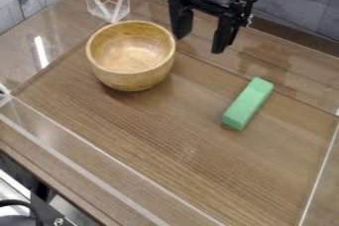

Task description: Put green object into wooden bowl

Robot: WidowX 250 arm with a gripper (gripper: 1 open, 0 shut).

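A bright green block point(248, 103) lies flat on the wooden tabletop point(159, 141) at the right, angled with one end toward the back. The round light-tan wooden bowl point(131, 56) stands upright at the left, with nothing inside it. My black gripper point(199, 29) hangs above the table's back edge, between the bowl and the block, behind both of them. Its fingers point down and stand wide open, holding nothing. It touches neither object.
Low clear plastic walls point(324, 161) fence the tabletop on all sides. A clear folded plastic piece point(106, 5) stands behind the bowl at the back left. A grey plank wall runs behind the table.
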